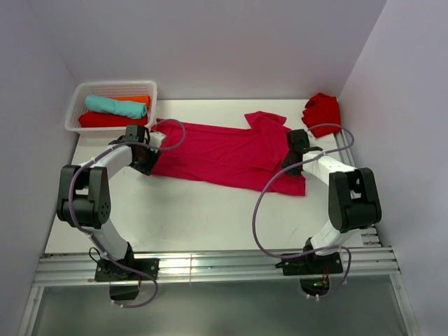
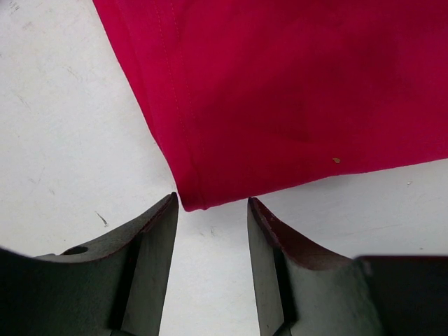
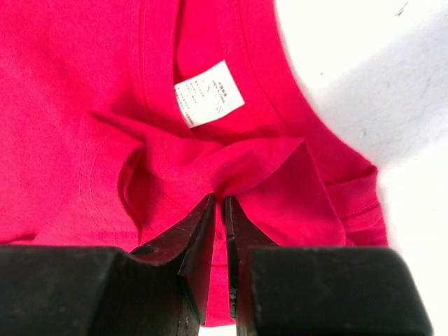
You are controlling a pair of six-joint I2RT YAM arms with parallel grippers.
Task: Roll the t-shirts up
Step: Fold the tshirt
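Observation:
A raspberry-crimson t-shirt [image 1: 224,154] lies spread flat across the middle of the table, its neck end to the right. My left gripper [image 1: 149,164] sits at the shirt's left hem; in the left wrist view it [image 2: 212,203] is open, and the hem corner [image 2: 190,201] lies just ahead of the fingertips with bare table between the jaws. My right gripper [image 1: 289,162] is at the neck end. In the right wrist view it [image 3: 218,199] is shut on a pinched fold of the t-shirt [image 3: 84,91], just below the white neck label [image 3: 208,93].
A white basket [image 1: 75,115] at the back left holds rolled t-shirts: teal [image 1: 115,106], orange [image 1: 138,99] and red [image 1: 103,121]. A crumpled scarlet t-shirt [image 1: 322,110] lies in the back right corner. Walls close in the table on the left, back and right.

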